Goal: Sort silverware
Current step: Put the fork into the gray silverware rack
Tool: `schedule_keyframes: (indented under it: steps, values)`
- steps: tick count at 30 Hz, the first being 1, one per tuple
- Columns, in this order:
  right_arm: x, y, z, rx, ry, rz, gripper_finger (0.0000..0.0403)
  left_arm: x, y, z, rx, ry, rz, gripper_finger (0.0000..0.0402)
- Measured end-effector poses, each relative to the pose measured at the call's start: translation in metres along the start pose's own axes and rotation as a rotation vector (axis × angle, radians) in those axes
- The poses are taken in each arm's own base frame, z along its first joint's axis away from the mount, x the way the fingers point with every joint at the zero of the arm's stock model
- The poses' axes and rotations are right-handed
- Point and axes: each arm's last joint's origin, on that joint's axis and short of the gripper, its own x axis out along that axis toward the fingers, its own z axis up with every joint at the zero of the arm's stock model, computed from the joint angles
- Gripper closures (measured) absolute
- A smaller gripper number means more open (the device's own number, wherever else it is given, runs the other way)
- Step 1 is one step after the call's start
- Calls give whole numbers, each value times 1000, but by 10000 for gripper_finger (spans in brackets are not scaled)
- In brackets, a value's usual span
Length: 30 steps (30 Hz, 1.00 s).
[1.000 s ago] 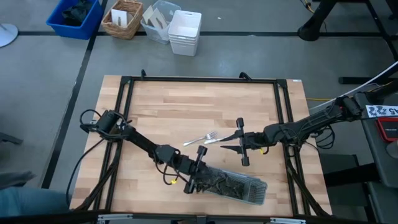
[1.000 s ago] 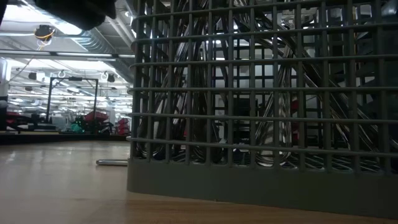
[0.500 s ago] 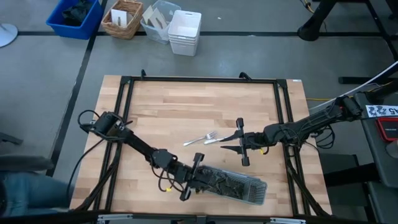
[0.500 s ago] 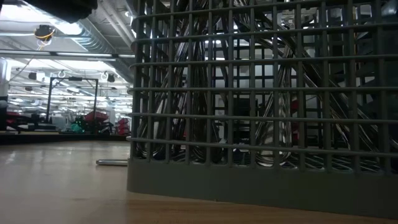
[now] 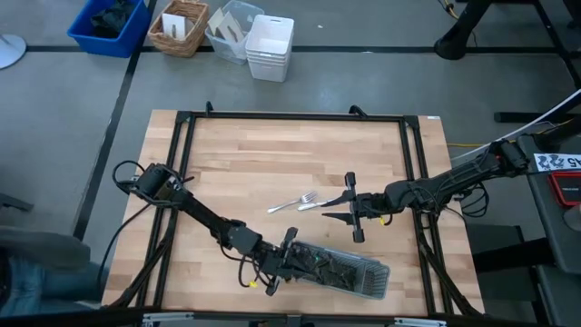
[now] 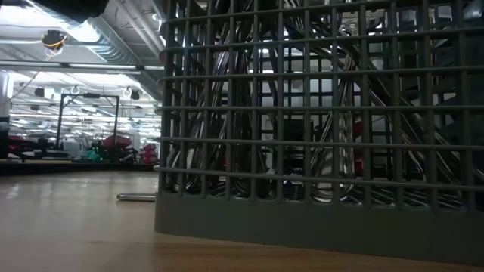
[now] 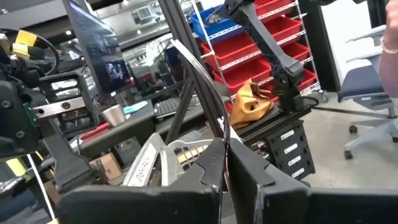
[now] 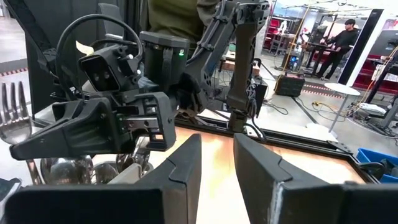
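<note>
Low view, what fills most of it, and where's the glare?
Low view: the grey mesh tray fills most of it, close up, and the silverware behind its bars glints. Bright ceiling lights glare at upper left. High view: even light, soft shadows. Left wrist view: a shiny utensil catches a highlight.

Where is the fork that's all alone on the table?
In the high view the fork lies mid-table, just left of the right arm's fingers and above the grey tray.
</note>
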Motion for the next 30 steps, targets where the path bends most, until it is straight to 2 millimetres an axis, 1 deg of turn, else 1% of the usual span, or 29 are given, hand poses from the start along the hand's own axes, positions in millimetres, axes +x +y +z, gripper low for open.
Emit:
schedule_keyframes:
  steps: [5,9,12,22,30]
  values:
    - [0,0,0,1,-1,8,306,0,0,0,3,2,-1,394]
    - [0,2,0,1,-11,87,306,0,0,0,2,3,-1,394]
    - [0,4,0,2,-18,131,306,0,0,0,1,6,3,385]
    - [0,4,0,4,-18,137,306,0,2,-1,-26,27,55,343]
    - [0,4,0,4,-18,137,306,0,3,0,-33,15,70,337]
